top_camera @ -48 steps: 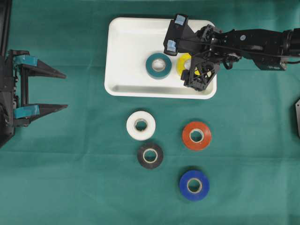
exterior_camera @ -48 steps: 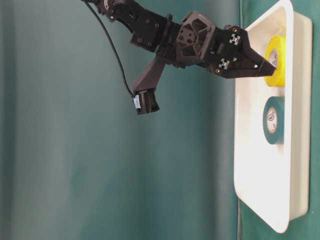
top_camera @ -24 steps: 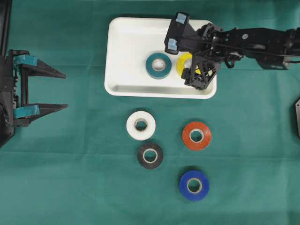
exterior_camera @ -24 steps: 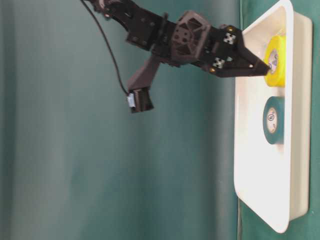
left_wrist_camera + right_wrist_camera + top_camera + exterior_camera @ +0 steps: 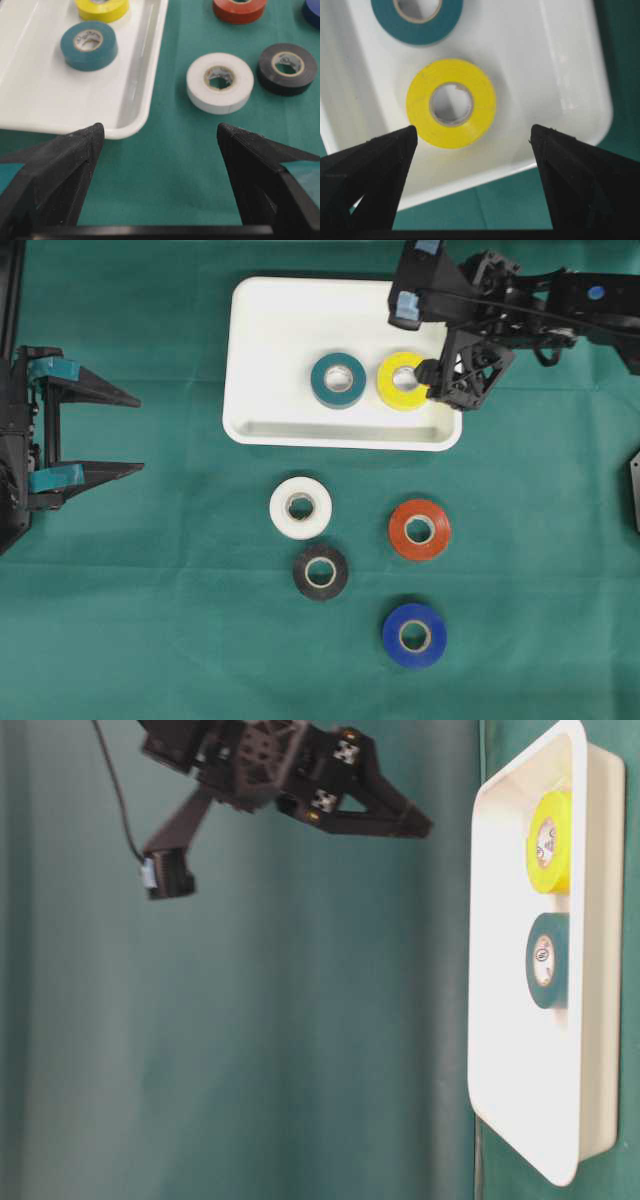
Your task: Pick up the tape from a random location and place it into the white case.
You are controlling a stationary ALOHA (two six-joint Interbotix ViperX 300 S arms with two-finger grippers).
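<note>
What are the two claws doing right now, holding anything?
Left claw: open, holding nothing.
Right claw: open, empty, above the yellow tape lying in the white case.

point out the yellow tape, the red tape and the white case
yellow tape [image 5: 404, 381], overhead view, on its ring face
red tape [image 5: 419, 530], overhead view, on its ring face
white case [image 5: 270, 335], overhead view, on its bare floor

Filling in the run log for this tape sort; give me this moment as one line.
stage: release done | yellow tape roll: flat in white plastic case beside teal roll | right pincer: open, empty, above case | left pincer: open, idle
</note>
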